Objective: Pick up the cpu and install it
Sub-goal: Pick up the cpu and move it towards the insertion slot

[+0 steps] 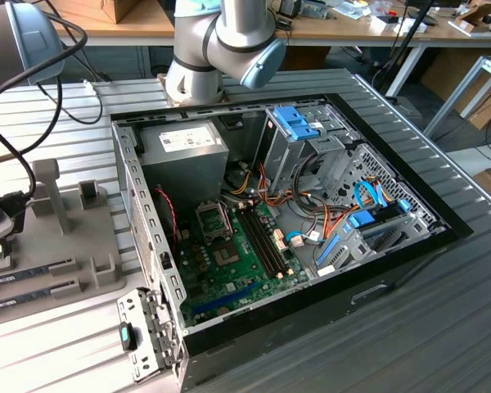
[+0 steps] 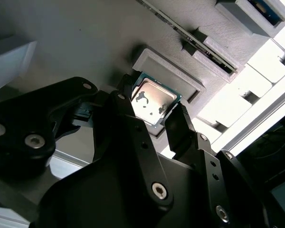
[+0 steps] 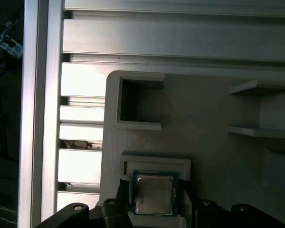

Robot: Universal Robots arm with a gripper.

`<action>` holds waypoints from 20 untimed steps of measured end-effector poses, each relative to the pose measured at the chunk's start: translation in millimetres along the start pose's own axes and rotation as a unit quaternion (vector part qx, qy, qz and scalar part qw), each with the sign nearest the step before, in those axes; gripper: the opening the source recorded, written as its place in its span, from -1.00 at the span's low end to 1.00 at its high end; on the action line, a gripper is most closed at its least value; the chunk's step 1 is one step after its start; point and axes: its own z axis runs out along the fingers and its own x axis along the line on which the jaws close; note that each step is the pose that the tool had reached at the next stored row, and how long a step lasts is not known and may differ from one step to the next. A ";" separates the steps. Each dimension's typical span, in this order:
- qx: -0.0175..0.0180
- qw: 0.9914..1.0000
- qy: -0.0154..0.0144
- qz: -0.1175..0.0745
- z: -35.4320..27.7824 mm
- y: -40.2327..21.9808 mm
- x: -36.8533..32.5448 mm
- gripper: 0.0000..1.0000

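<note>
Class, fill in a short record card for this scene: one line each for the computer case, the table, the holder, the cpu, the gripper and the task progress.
computer case: open, circuit board exposed
table: slatted metal, carries the case and the holder
holder: grey, on the exterior view's left of the case
cpu: lies flat, silvery top up, in a recess of the holder
gripper: right at the cpu in both wrist views
progress: cpu not yet installed; it sits in the holder, outside the case

A robotics lab: a robot arm (image 1: 221, 41) on a ribbed metal table (image 1: 442, 327), an opened computer case (image 1: 145, 237), cluttered workbenches (image 1: 327, 31) at the far side.
</note>
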 end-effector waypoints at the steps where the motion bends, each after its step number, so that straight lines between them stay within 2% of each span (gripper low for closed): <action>1: 0.000 1.000 0.000 0.000 0.0 0.0 0.0 0.10; 4: 0.000 1.000 0.000 0.000 0.2 0.0 0.0 0.10; 5: 0.000 1.000 0.000 0.000 0.2 0.0 0.0 -0.05; 20: 0.000 1.000 0.000 0.000 0.7 0.0 0.0 -0.05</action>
